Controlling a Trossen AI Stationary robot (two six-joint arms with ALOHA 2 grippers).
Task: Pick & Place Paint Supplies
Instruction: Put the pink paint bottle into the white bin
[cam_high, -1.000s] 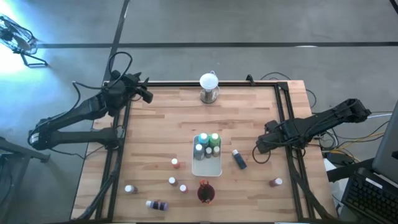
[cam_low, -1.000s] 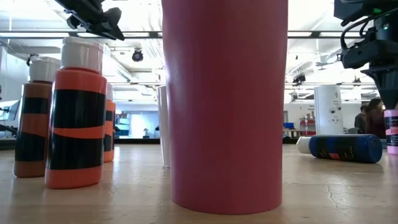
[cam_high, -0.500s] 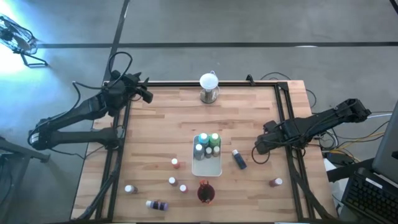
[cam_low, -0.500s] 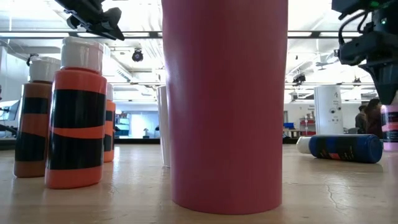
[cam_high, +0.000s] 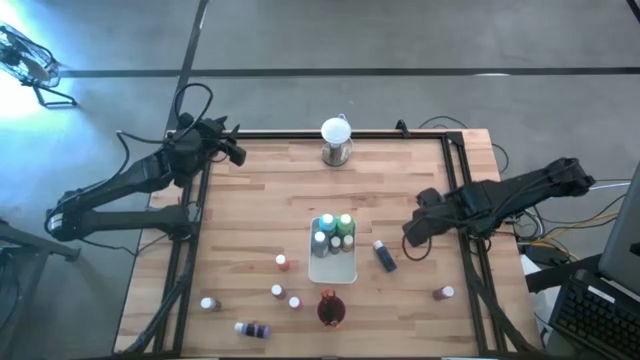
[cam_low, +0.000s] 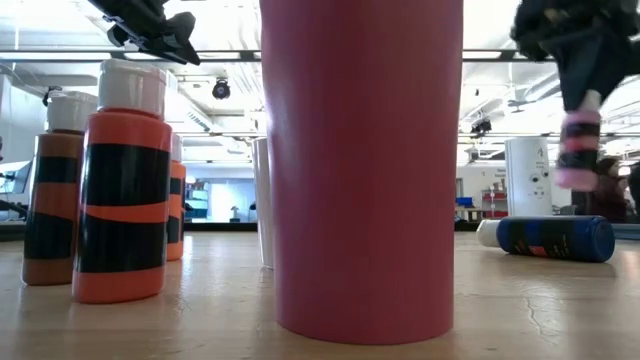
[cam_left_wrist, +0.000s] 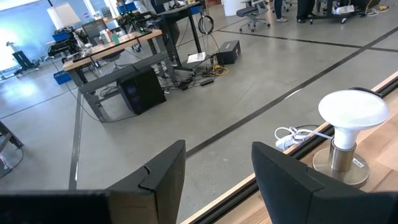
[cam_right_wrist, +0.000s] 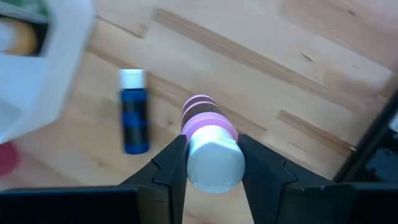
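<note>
My right gripper (cam_high: 409, 234) hangs to the right of the white tray (cam_high: 345, 270), shut on a pink, white-capped paint bottle (cam_right_wrist: 200, 116), which the low view shows in the air (cam_low: 577, 150). A dark blue bottle (cam_high: 385, 256) lies on its side between the tray and that gripper. A few teal and green bottles (cam_high: 334, 231) stand in the tray's far half. More bottles are scattered at the near left (cam_high: 277, 291) and near right (cam_high: 445, 293). My left gripper (cam_left_wrist: 217, 180) waits open over the far left corner (cam_high: 236, 153). My right gripper pinches the pink bottle's white cap (cam_right_wrist: 214, 167) between its two fingers (cam_right_wrist: 171, 169). The fingers come from above and point steeply down. The bottle hangs below them, base down and slightly tilted, lifted clear of the table.
A dark red cup (cam_high: 330, 310) stands just in front of the tray, at the near edge. A white globe on a metal base (cam_high: 337, 140) stands at the far edge. Black frame rails (cam_high: 462, 200) run along the table's sides. Bare wood lies between the tray and the globe.
My right gripper has risen and drifted a little toward the tray while still shut on the pink bottle. The bottle stood low by the table a second ago and now hangs well clear of it.
</note>
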